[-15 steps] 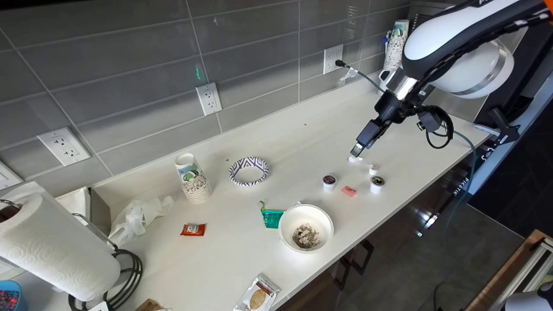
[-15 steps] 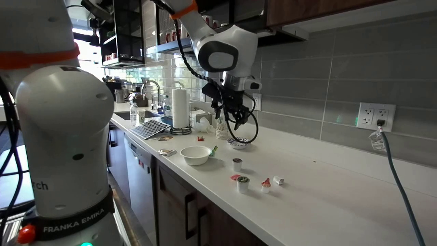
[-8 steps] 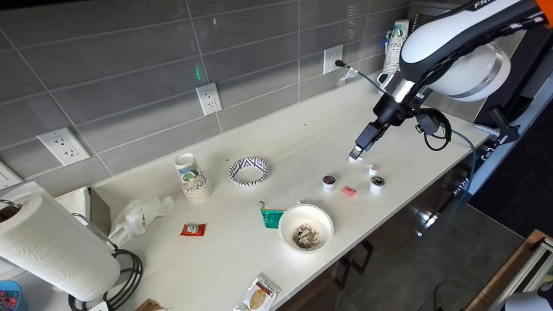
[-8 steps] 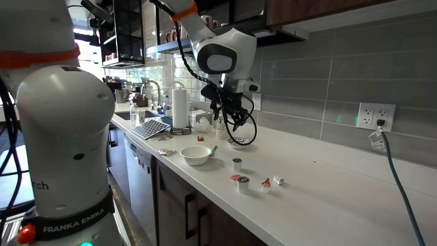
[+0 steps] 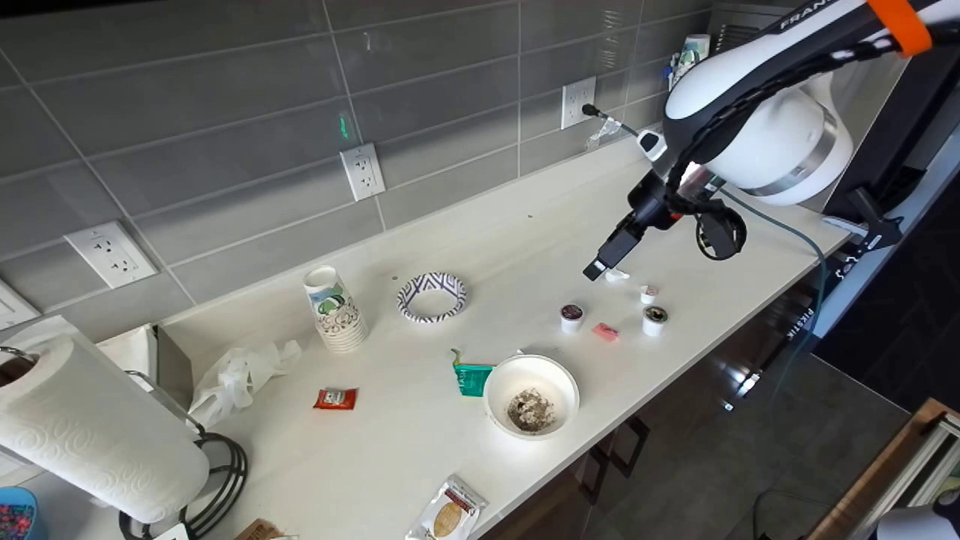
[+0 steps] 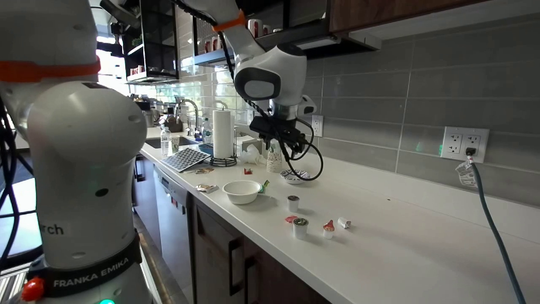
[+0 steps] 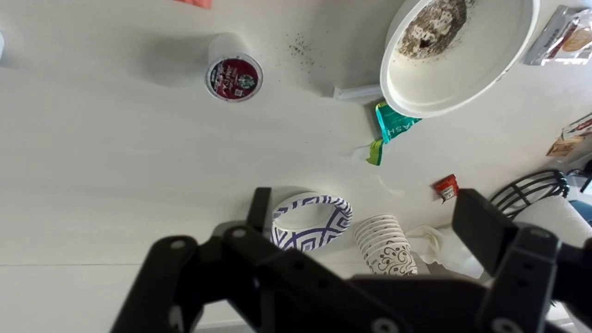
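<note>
My gripper [image 5: 595,270] is open and empty, above the counter. In the wrist view its fingers [image 7: 481,226] stand wide apart, with nothing between the pads. A purple-and-white patterned bowl [image 7: 319,236] and a stack of paper cups [image 7: 388,254] show beyond the gap, lower down. A white pod with a dark red lid [image 5: 571,315] stands near below the gripper; it also shows in the wrist view [image 7: 234,77]. A white bowl [image 5: 555,375] holds brown and white crumbs. A green tea packet [image 5: 472,380] lies against it. A red packet [image 7: 447,187] lies farther off.
Another pod [image 5: 655,320], a pink packet [image 5: 605,331], a small creamer cup [image 6: 328,230] and a tipped white cup [image 6: 344,223] are on the counter. A paper towel roll [image 5: 97,427] stands at one end. A tiled wall [image 5: 247,112] runs behind; a cable [image 6: 491,223] hangs from an outlet.
The arm and gripper have moved along the counter, toward the patterned bowl's side, and the wrist has turned somewhat. The objects on the counter have not moved.
</note>
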You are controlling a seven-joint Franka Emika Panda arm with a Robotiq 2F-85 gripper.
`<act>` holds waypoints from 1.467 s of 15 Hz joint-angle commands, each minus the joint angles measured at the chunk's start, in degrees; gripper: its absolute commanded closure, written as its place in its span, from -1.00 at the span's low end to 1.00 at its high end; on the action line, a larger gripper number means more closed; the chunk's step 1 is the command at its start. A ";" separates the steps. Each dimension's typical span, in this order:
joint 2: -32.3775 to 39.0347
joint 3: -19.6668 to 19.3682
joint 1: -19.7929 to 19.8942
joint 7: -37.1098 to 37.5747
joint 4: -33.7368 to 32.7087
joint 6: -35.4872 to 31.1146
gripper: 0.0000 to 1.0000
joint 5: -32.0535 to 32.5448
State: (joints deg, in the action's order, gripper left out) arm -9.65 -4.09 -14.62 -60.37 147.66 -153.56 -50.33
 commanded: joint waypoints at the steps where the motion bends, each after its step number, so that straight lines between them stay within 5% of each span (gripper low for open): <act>1: 4.81 -0.63 -1.67 -8.63 -1.16 -2.06 -1.00 -6.72; 6: 11.60 0.01 -1.52 -13.20 -3.04 -0.66 -1.00 -12.89; 7: 7.87 -0.14 -0.84 -10.26 -1.11 -0.43 -1.00 -8.83; 12: 11.04 -0.04 -1.02 -11.30 -2.54 -0.43 -1.00 -10.15; 15: 14.54 1.30 -2.31 -12.89 -3.54 -9.98 -1.00 -12.16; 22: 20.67 4.51 -1.82 -20.98 -7.96 -18.09 -1.00 -21.83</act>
State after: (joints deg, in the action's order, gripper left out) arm 7.12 -0.52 -16.54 -76.90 142.39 -168.45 -67.41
